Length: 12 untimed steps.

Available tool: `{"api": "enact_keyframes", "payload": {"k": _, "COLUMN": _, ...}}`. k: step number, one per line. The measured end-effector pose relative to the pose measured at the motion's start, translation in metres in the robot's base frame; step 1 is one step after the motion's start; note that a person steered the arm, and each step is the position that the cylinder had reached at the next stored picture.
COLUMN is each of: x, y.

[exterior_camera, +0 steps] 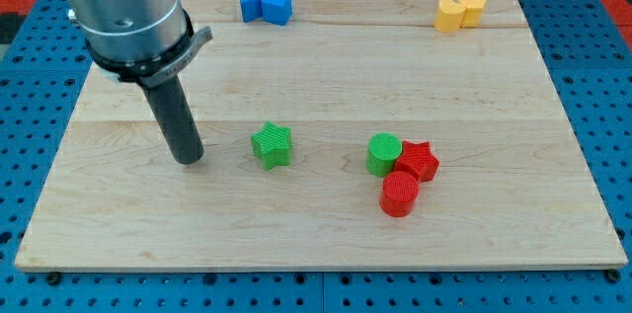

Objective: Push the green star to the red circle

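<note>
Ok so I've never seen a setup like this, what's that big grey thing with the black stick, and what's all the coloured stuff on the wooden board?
The grey cylinder is the end of a robot arm. It has no hand: it ends in a dark rod, and my tip slides on the wooden board to push blocks about. Nothing is held. There is one camera, looking down at the board from its near edge.

On the board: a green star near the middle, just to the right of my tip and not touching it. Further right sit a green circle, a red star and a red circle, bunched together. Along the view's top are two blue blocks and two yellow blocks. The job is pushing the green star over to the red circle.
</note>
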<state>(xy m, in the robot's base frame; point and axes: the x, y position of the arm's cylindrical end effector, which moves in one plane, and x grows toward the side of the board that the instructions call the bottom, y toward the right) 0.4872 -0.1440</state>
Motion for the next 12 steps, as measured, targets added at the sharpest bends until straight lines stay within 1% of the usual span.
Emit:
{"api": "enact_keyframes", "payload": {"k": 1, "x": -0.02, "y": 0.032}}
{"api": "enact_keyframes", "payload": {"k": 2, "x": -0.017, "y": 0.077}}
{"api": "enact_keyframes", "payload": {"k": 3, "x": -0.002, "y": 0.111}}
{"api": "enact_keyframes", "payload": {"k": 4, "x": 0.007, "y": 0.116}}
{"api": "enact_keyframes", "payload": {"k": 6, "x": 0.023, "y": 0.095}}
{"api": "enact_keyframes", "payload": {"k": 8, "x": 0.023, "y": 0.147}}
{"api": "enact_keyframes", "payload": {"k": 11, "x": 0.03, "y": 0.154}}
{"api": "enact_keyframes", "payload": {"k": 12, "x": 0.005, "y": 0.122}}
